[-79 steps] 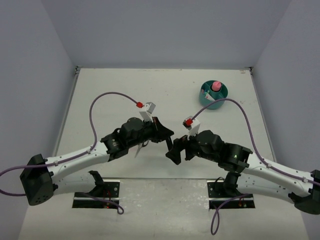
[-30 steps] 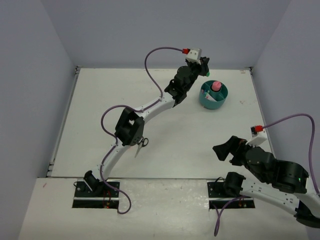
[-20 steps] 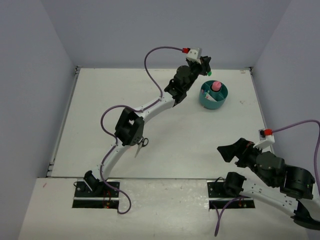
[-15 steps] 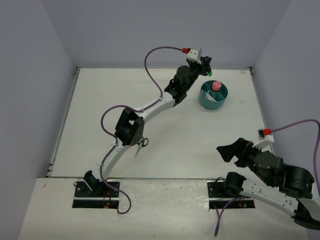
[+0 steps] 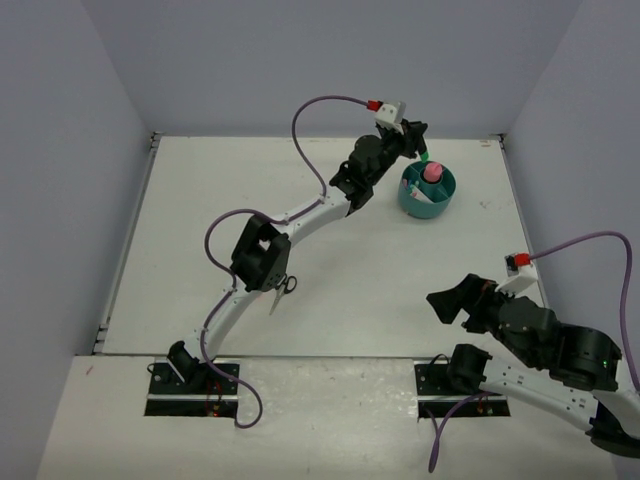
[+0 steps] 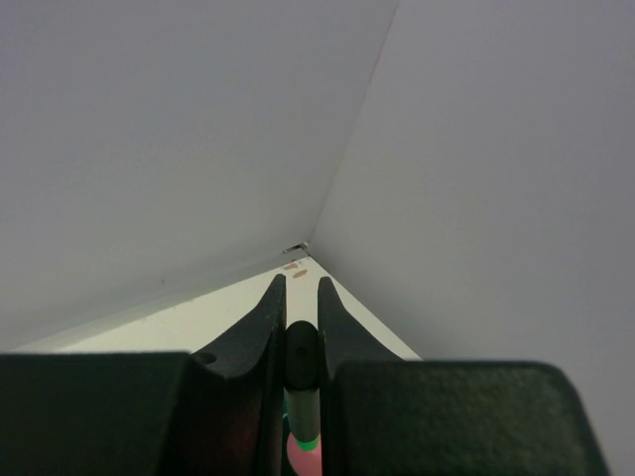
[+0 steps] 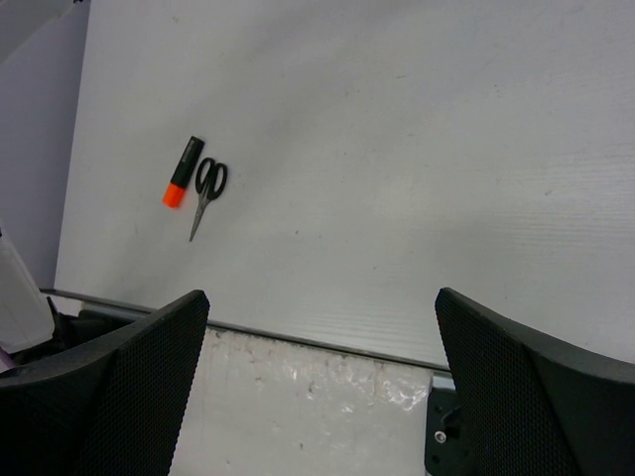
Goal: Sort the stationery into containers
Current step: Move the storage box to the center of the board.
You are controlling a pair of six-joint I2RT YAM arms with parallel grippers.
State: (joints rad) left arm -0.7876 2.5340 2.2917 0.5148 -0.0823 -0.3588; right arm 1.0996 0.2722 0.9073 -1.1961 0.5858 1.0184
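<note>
**Green highlighter held above the teal organizer**

The left arm is stretched far over the white table [image 5: 250, 190] toward the back right corner. The left gripper [image 5: 416, 137] hangs just beside the far left rim of the round teal plastic desk organizer [image 5: 410, 201], a little above it. Its two fingers [image 6: 266, 322] are pressed on the dark body of a green highlighter [image 6: 302, 395], which points down with the green end lowest. In the left wrist view a pink shape shows directly under that green end. This is the pink-capped glue stick [image 5: 432, 172], which stands upright in the organizer. From above, the green end is near the rim of the organizer, but I cannot tell whether it is already over a compartment.

The right arm is folded back at the near right corner of the table. The right gripper [image 7: 319, 297] has its fingers spread wide and holds nothing.

Two items lie on the table near the left arm's base, well apart from the organizer. They are an orange highlighter [image 7: 183, 172] with a black body and the black-handled scissors [image 7: 206, 194]. They lie just beside each other, the scissors closed with the blades pointing toward the near edge. In the top view the left arm's elbow partly covers them.
</note>
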